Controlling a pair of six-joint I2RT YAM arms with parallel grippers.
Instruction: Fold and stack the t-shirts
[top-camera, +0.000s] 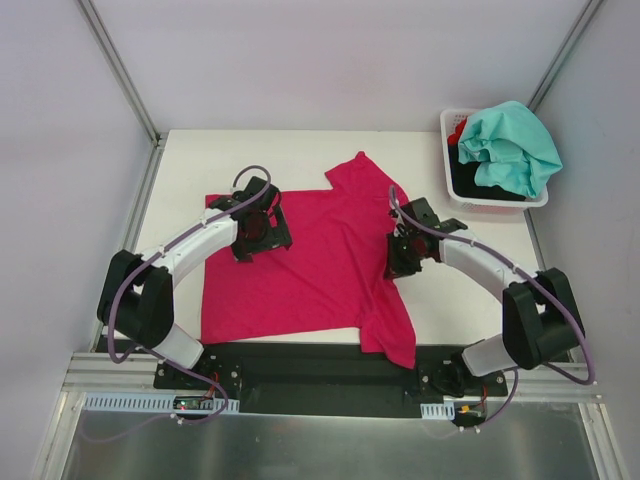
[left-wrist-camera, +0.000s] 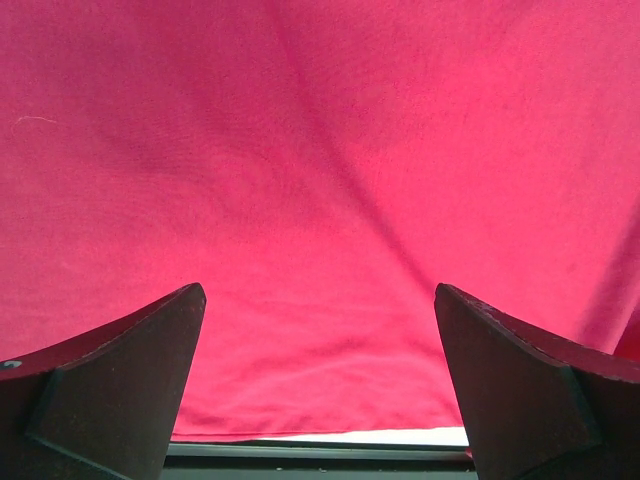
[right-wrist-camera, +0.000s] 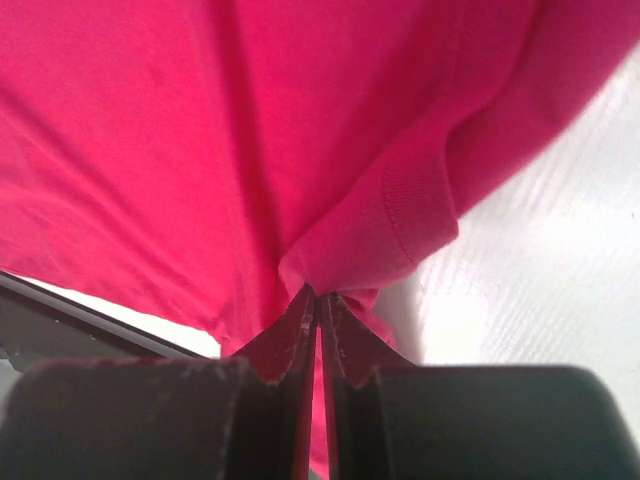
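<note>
While the large magenta-pink cloth t-shirt (top-camera: 300, 260) lies unfolded mid-frame, right gripper (right-wrist-camera: 318, 297) clamped on its edge, left gripper (left-wrist-camera: 318, 292) agape, nothing looks stacked.

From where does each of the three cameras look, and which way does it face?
Top external: above and behind the arms, looking down at the table; both show.
Left wrist: faces down onto the magenta t-shirt; left gripper open.
Right wrist: close to the shirt's edge; right gripper shut on it.
Shared: all three show that t-shirt.
</note>
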